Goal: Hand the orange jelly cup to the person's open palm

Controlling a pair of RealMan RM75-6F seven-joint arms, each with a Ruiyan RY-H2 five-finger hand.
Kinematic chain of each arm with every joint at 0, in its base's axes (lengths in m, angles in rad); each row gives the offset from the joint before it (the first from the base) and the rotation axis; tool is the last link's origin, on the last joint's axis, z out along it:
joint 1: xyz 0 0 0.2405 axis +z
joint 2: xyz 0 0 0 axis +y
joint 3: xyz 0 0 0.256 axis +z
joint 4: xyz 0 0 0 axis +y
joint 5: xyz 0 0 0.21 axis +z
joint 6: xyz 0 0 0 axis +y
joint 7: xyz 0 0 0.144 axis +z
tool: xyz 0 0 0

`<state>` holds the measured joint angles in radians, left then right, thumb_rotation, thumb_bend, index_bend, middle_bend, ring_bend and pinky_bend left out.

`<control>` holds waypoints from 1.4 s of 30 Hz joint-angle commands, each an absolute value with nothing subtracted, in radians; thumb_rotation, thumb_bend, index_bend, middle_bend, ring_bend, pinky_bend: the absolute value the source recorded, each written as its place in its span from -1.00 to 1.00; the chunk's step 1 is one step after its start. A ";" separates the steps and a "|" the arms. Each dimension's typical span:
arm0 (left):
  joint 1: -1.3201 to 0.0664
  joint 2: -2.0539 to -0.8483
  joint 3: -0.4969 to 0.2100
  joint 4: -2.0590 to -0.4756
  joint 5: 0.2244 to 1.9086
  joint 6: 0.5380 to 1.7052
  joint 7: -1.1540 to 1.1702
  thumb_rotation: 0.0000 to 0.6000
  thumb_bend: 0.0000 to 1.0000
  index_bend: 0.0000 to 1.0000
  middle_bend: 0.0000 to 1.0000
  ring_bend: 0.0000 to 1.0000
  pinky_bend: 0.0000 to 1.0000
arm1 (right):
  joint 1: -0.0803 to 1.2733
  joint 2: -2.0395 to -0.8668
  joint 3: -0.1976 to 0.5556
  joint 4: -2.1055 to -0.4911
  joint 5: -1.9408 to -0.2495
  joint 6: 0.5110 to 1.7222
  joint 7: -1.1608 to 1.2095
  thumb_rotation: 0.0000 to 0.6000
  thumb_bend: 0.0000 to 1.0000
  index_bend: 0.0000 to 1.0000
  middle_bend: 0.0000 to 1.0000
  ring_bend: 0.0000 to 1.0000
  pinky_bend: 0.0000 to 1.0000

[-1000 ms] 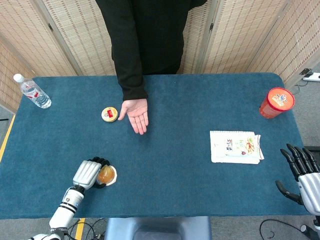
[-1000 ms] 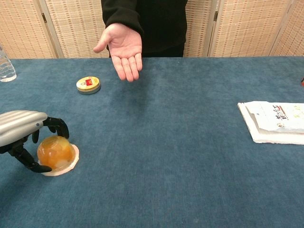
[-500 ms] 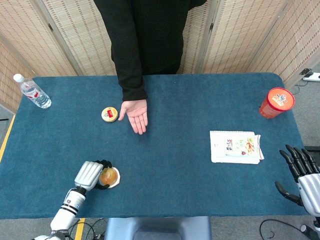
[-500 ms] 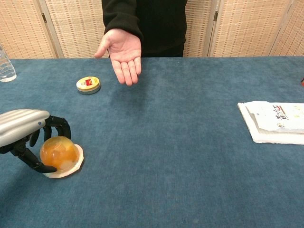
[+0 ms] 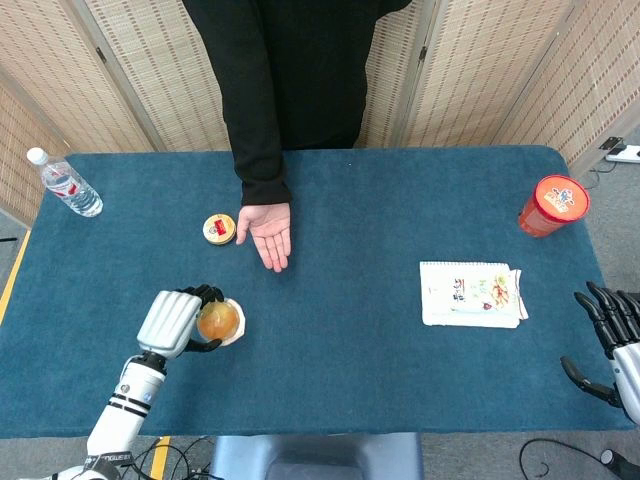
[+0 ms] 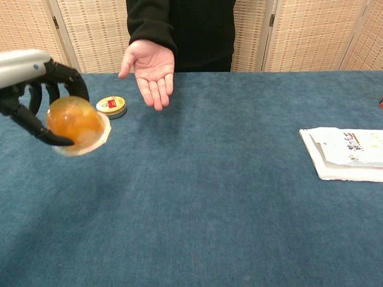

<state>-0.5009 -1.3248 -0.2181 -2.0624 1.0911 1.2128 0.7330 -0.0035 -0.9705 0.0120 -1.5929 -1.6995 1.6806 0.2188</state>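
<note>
My left hand (image 5: pixel 172 322) (image 6: pixel 30 89) grips the orange jelly cup (image 5: pixel 218 320) (image 6: pixel 75 122) and holds it off the blue table, the dome facing left with its white rim on the right. The person's open palm (image 5: pixel 264 226) (image 6: pixel 149 66) hovers above the table beyond the cup, up and to the right of it, fingers pointing toward me. My right hand (image 5: pixel 612 350) sits at the table's near right corner with its fingers spread and nothing in it; the chest view does not show it.
A small round yellow tin (image 5: pixel 219 228) (image 6: pixel 111 107) lies just left of the palm. A water bottle (image 5: pixel 65 184) lies far left, a red lidded cup (image 5: pixel 552 205) far right, and a white snack packet (image 5: pixel 470 294) (image 6: pixel 350 153) right of centre.
My left hand has raised the jelly cup off the table and carried it forward toward the palm. The person's hand has stayed about where it was. My right hand has barely moved.
</note>
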 commanded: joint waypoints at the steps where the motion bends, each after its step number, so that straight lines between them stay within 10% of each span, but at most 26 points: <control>1: -0.633 -1.294 -0.340 -2.172 0.891 1.211 0.870 1.00 -0.69 0.18 0.37 0.02 0.21 | -0.001 -0.966 0.014 -1.587 -1.695 1.678 0.231 1.00 -0.53 -1.00 -1.00 -1.00 -1.00; 15: -0.987 -1.238 -0.444 -1.955 0.566 0.914 0.855 1.00 -0.68 0.15 0.37 0.02 0.21 | 0.028 -0.956 0.032 -1.609 -1.626 1.599 0.225 1.00 -0.53 -1.00 -1.00 -1.00 -1.00; 28: -1.046 -1.269 -0.388 -1.633 0.870 0.721 0.585 1.00 -0.68 0.00 0.31 -0.09 0.05 | 0.049 -0.968 0.051 -1.628 -1.567 1.542 0.162 1.00 -0.53 -1.00 -1.00 -1.00 -1.00; 42: -1.083 -1.248 -0.324 -1.543 0.941 0.708 0.480 1.00 -0.71 -0.80 -0.67 -0.92 -0.62 | 0.067 -0.974 0.060 -1.637 -1.538 1.503 0.131 1.00 -0.52 -1.00 -1.00 -1.00 -1.00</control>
<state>-1.0781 -1.2647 -0.3301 -1.5212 0.9654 0.7042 0.4706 0.0651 -0.9746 0.0599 -1.6371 -1.5393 1.5047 0.1306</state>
